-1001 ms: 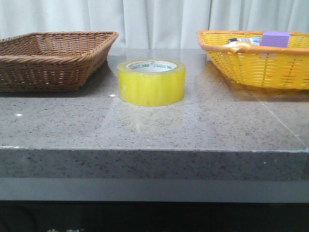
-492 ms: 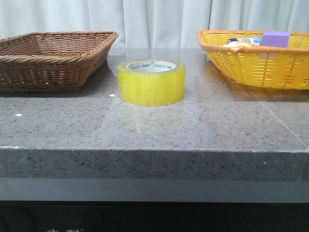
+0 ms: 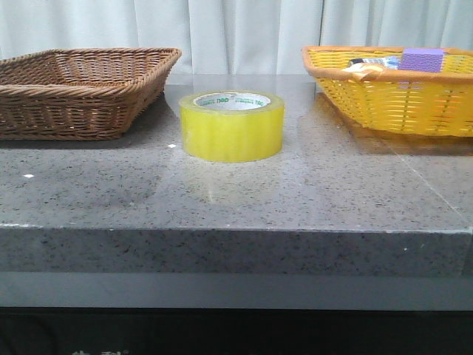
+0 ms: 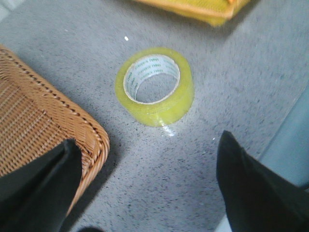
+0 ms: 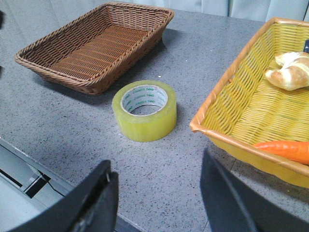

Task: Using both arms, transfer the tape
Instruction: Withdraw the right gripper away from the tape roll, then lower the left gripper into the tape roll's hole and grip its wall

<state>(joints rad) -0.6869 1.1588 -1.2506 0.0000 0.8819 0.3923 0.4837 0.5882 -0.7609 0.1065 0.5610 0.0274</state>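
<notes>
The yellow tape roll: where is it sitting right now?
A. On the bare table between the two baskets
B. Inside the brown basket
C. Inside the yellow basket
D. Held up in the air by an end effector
A. The tape roll stands flat on the grey table, with the brown basket on one side, the yellow basket on the other, and nothing gripping it.

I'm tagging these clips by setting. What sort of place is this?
Probably a staged indoor test bench, not a home kitchen: a grey speckled stone counter before a pale curtain, holding only the tape, a brown wicker basket and a yellow basket.
</notes>
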